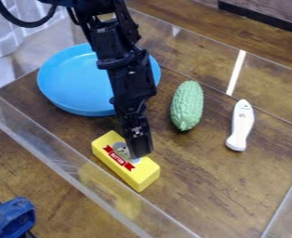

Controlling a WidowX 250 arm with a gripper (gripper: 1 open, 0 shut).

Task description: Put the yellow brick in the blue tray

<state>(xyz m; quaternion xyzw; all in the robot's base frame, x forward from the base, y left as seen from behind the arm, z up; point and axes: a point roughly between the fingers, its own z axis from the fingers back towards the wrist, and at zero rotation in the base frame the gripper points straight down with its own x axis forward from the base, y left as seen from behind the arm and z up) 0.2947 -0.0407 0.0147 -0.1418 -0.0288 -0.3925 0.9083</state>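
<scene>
yellow brick [125, 160] flat on desk [235, 191], just in front of blue tray [72, 78], not in it. gripper [136, 141] pointing down right over brick, jaws looking closed, maybe touching top, hard to tell. green gourd [186, 105] off to side.
</scene>
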